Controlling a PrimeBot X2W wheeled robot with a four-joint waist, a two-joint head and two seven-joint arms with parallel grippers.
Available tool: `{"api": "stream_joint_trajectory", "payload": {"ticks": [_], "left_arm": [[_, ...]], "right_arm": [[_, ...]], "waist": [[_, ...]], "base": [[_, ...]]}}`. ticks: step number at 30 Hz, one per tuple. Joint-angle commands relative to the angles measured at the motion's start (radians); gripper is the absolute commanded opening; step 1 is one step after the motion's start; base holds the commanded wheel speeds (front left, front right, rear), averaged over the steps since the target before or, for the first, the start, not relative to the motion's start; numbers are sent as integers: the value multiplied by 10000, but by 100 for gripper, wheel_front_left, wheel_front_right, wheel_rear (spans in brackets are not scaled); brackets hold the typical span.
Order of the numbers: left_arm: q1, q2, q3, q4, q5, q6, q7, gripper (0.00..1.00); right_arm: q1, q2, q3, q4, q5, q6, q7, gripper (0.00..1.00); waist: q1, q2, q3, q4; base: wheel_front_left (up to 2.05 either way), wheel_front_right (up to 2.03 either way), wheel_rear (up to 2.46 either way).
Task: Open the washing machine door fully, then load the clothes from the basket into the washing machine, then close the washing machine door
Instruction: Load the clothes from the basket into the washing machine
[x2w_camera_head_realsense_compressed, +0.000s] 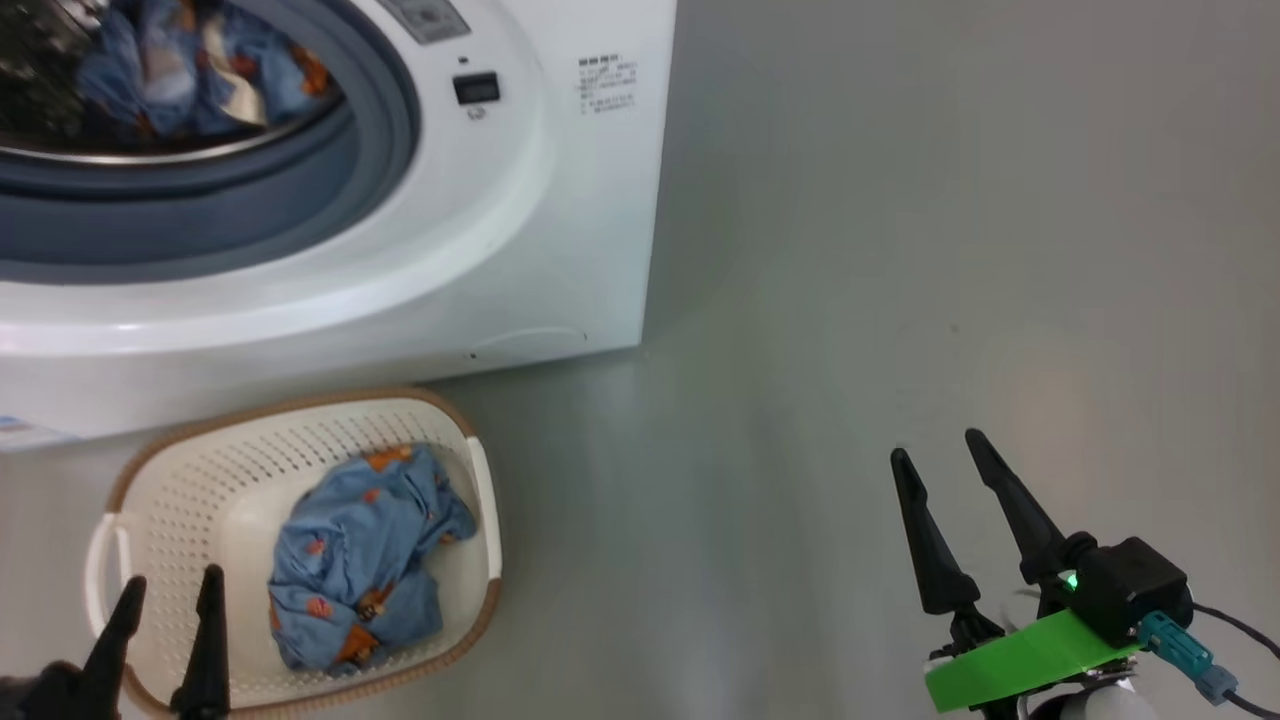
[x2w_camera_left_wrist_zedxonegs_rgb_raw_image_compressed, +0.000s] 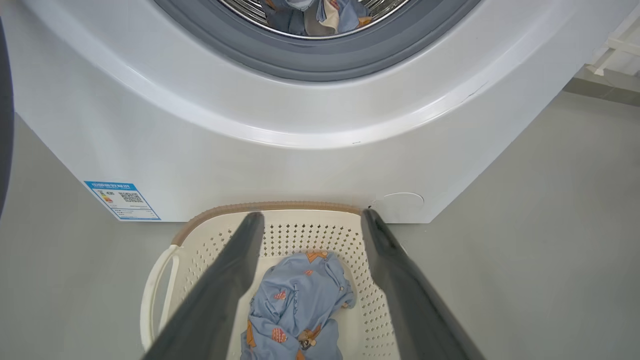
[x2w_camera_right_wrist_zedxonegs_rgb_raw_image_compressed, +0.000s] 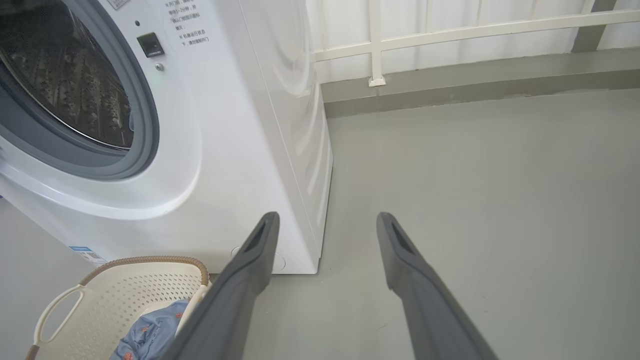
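- Left gripper: jaws spread wide, nothing held, poised above the left part of the basket.
- Right gripper: jaws spread wide, empty, over bare floor, well apart from the basket.
- Clothes: crumpled blue bundle in the basket; more blue fabric in the drum.
- Basket sits just before the washing machine.

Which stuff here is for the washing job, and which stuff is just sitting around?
For the job: the washing machine, the basket, the clothes in it, more clothes already inside the machine, the open left gripper pointing at the basket.
Just there: the white railing, the grey floor, the blue sticker.
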Motion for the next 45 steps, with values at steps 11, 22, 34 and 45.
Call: {"api": "stream_joint_trajectory", "payload": {"ticks": [11, 22, 34, 45], "left_arm": [[-1447, 2152, -1519, 1066, -2012, -28, -82, 100], [-2396, 4038, -3234, 1585, -4174, -28, -82, 100], [-3159, 5901, -4442, 1532, -5375, -28, -82, 100], [-3430, 6932, -5073, 1680, -6150, -29, -82, 100]], "right_arm": [[-328, -26, 563, -1066, 246, 62, -48, 100], [-438, -26, 919, -1672, 711, 62, -48, 100], [-532, -26, 1374, -2102, 1195, 62, -48, 100], [-453, -26, 1631, -2452, 1429, 62, -48, 100]], "waist": [[0, -1, 2728, -799], [0, -1, 4377, -1369], [0, -1, 5661, -1961], [0, -1, 6295, -2352]], "base": [[0, 0, 0], [0, 0, 0], [0, 0, 0], [0, 0, 0]]}}
